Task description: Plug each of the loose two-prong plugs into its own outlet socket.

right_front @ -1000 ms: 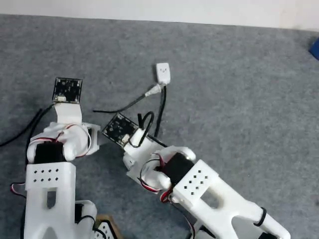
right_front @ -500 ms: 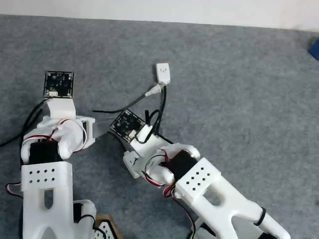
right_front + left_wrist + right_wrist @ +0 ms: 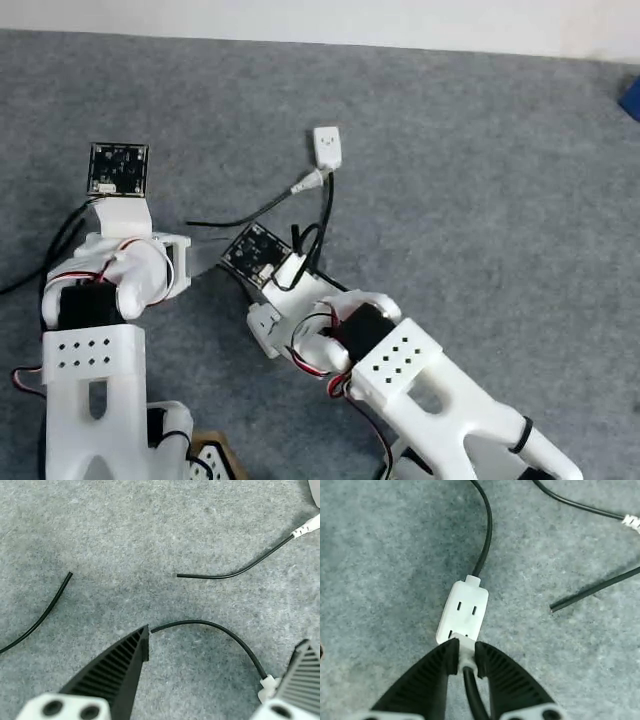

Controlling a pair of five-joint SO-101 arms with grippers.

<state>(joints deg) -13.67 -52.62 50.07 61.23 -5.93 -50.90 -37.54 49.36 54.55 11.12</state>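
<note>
Change on record: in the high view the left arm is drawn back from the middle of the table and lifted away over the last second, and the right arm is advanced slightly toward the cords; across the final half-second both are held unmoved. This is judged to mean that one insertion is being finished while the other is not yet begun. Right gripper [image 3: 465, 647]: fingers pinched on a white plug [image 3: 465, 655], which is at the near slots of the white outlet socket [image 3: 463, 609] lying flat on the grey table [image 3: 380, 555]; full seating of the prongs cannot be told. Left gripper [image 3: 224, 638]: fingers spread wide, nothing held or touched; the white outlet socket on its black cord [image 3: 210, 624] lies just beside one finger.
</note>
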